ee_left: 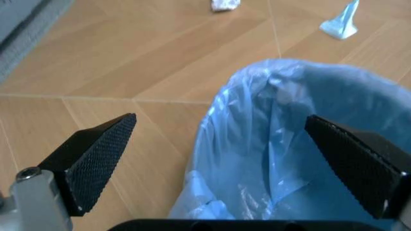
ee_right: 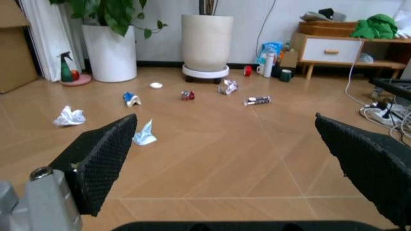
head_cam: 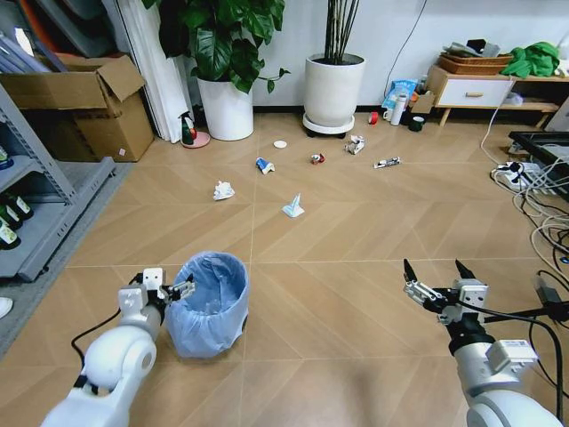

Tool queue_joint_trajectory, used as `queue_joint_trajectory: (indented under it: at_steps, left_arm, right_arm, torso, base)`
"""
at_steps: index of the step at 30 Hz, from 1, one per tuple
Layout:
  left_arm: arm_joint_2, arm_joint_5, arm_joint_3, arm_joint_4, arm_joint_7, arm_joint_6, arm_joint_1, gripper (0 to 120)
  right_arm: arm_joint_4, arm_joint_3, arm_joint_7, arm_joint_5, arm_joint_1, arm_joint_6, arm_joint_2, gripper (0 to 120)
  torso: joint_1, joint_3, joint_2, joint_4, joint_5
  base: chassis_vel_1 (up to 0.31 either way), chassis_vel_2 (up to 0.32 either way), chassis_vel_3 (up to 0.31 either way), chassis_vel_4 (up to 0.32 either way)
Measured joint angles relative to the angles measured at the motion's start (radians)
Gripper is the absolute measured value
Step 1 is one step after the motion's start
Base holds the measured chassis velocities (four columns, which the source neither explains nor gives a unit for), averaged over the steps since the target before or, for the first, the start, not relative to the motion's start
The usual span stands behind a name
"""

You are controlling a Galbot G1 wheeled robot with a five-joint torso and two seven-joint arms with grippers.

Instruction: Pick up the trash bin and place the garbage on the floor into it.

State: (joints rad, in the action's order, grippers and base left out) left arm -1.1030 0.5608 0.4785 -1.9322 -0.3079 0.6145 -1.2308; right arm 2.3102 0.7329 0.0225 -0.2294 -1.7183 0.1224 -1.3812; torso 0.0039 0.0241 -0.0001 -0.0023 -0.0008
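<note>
The trash bin (head_cam: 210,304), lined with a crinkly light-blue bag, stands on the floor (head_cam: 338,302) at the near left. My left gripper (head_cam: 171,286) is open at the bin's left rim; in the left wrist view one finger is outside the bin (ee_left: 301,144) and one over its mouth, so the gripper (ee_left: 220,120) straddles the rim. My right gripper (head_cam: 434,267) hangs open over bare floor at the near right. Farther off the garbage lies scattered: a white paper wad (head_cam: 223,190), a pale cone-shaped scrap (head_cam: 293,208), a blue-white can (head_cam: 264,165), a white disc (head_cam: 280,144), a red can (head_cam: 317,159) and wrappers (head_cam: 356,144).
Two big white plant pots (head_cam: 333,89) stand at the back wall, with a green spray bottle (head_cam: 188,129) and a cardboard box (head_cam: 84,107) to their left. A grey shelf (head_cam: 44,205) runs along the left. Cables and a power strip (head_cam: 524,178) lie at the right, below a low cabinet (head_cam: 476,89).
</note>
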Motion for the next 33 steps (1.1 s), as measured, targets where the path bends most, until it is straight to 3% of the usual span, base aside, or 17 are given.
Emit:
queue_joint_trajectory:
  at_steps: [19,33]
  left_arm:
    - [0.036,0.103,-0.089,0.203,0.002,0.088,0.157,100]
    - [0.039,0.115,-0.1,0.265,0.004,0.103,0.186,94]
  right_arm:
    - [-0.023,-0.007,0.0,0.007,0.007,-0.01,-0.016,100]
    - [-0.03,-0.01,0.0,0.011,0.01,-0.021,-0.02,100]
  torso:
    - [0.0,0.0,0.0,0.0,0.0]
    - [0.0,0.0,0.0,0.0,0.0]
  base:
    - [0.0,0.0,0.0,0.0]
    - [0.0,0.0,0.0,0.0]
